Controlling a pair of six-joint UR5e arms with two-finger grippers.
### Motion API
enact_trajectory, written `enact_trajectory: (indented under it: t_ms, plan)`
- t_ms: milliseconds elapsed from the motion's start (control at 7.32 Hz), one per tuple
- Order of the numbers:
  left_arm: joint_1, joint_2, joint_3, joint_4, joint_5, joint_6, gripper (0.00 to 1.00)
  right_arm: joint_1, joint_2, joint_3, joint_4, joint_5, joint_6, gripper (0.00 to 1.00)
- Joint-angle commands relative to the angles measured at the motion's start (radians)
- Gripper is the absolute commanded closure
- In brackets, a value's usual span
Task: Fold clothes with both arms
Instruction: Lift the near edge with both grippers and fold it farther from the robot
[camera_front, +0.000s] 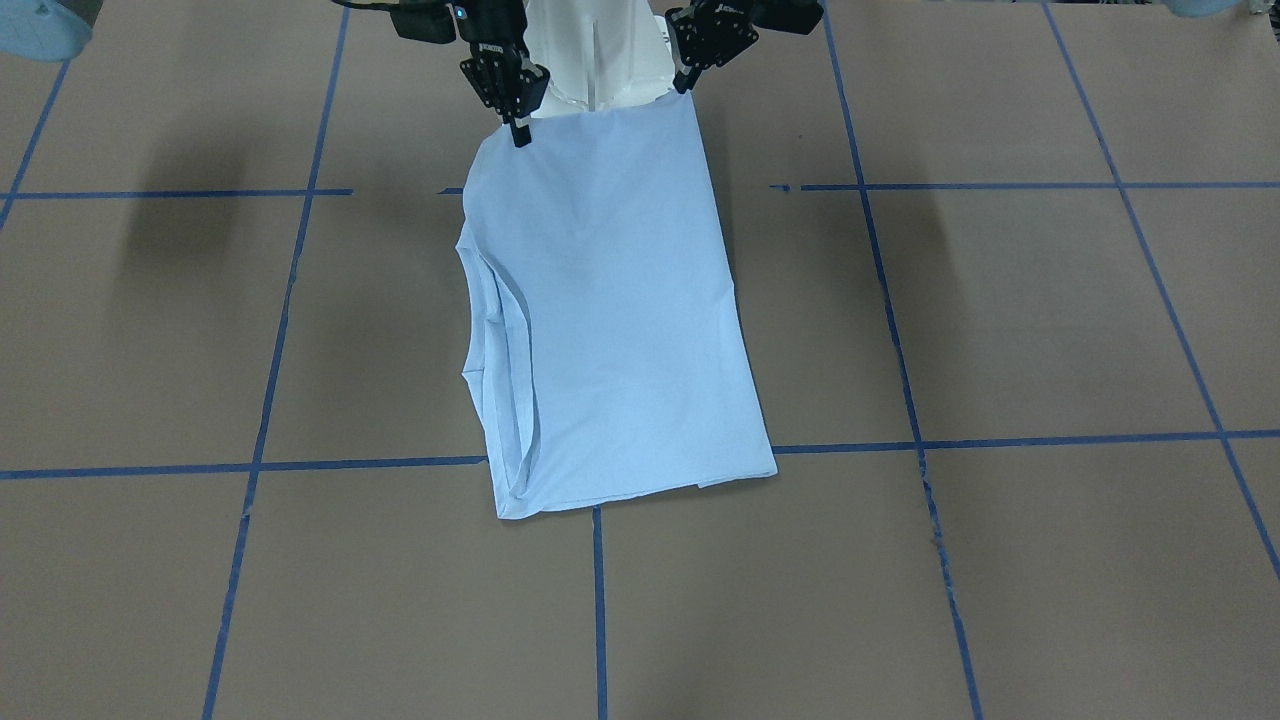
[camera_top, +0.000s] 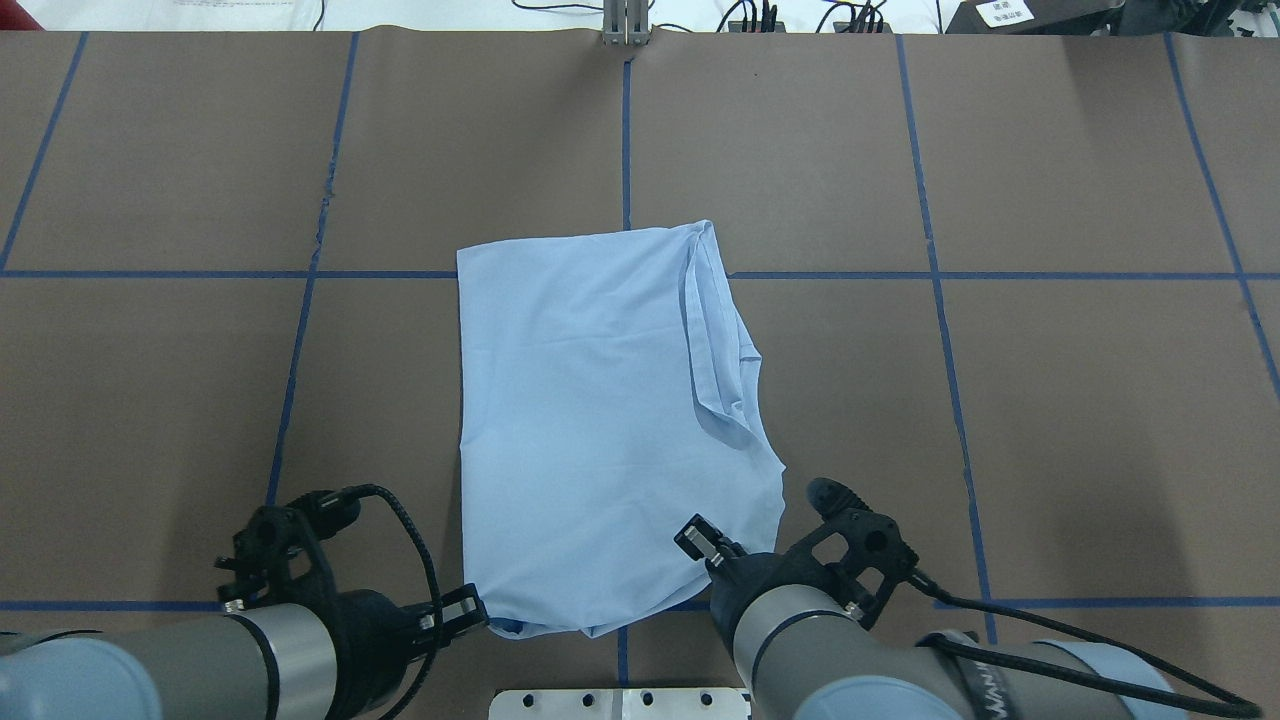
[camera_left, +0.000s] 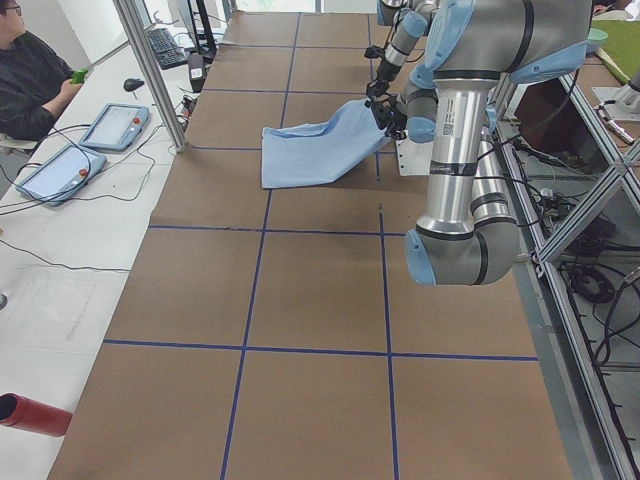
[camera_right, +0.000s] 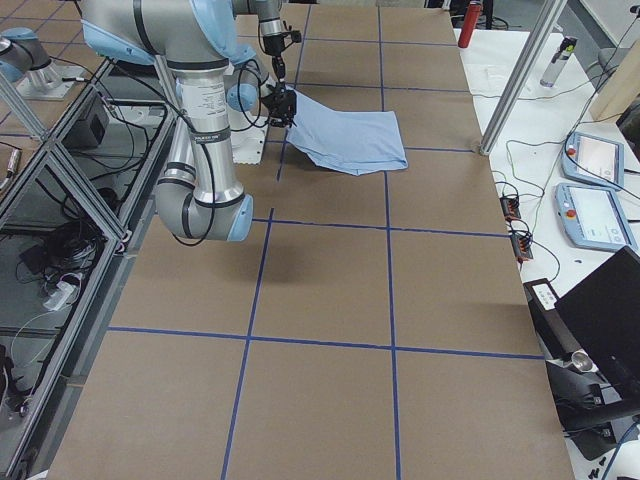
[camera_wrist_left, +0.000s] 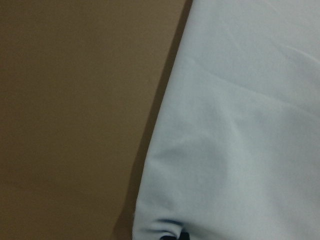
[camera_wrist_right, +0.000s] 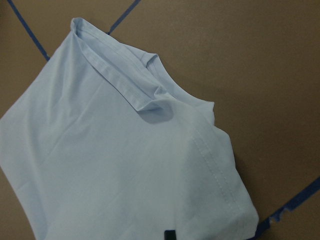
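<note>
The light blue T-shirt (camera_front: 620, 320) lies folded lengthwise on the brown table, with a sleeve and hem bunched along one long side (camera_top: 720, 340). Its end nearest the robot is lifted off the table (camera_left: 330, 140). My left gripper (camera_top: 478, 606) is shut on one near corner, and my right gripper (camera_top: 708, 548) is shut on the other. In the front-facing view, the left gripper (camera_front: 688, 82) and right gripper (camera_front: 519, 135) hold that raised edge. Both wrist views are partly filled by the cloth (camera_wrist_left: 240, 125) (camera_wrist_right: 115, 165). No print or label shows.
Blue tape lines (camera_top: 625, 130) grid the brown table cover. The white pedestal base (camera_front: 590, 50) stands just behind the raised edge. A person (camera_left: 30, 70) sits at a side bench with tablets (camera_left: 115, 125). A red cylinder (camera_left: 30, 415) lies beside the table.
</note>
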Motion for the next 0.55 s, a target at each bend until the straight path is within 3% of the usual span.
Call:
enact_trajectory:
  t_ms: [0, 137, 410]
  plan:
    - [-0.082, -0.014, -0.143, 0.156, -0.121, 0.005, 1.0, -0.013, 0.029, 0.152, -0.17, 0.018, 0.0, 1.0]
    - [-0.109, -0.037, -0.123, 0.158, -0.133, 0.058, 1.0, -0.006, 0.046, 0.098, -0.162, 0.013, -0.012, 1.0]
    - [-0.21, -0.118, 0.024, 0.159, -0.134, 0.155, 1.0, 0.118, 0.133, -0.068, -0.151, 0.021, -0.076, 1.0]
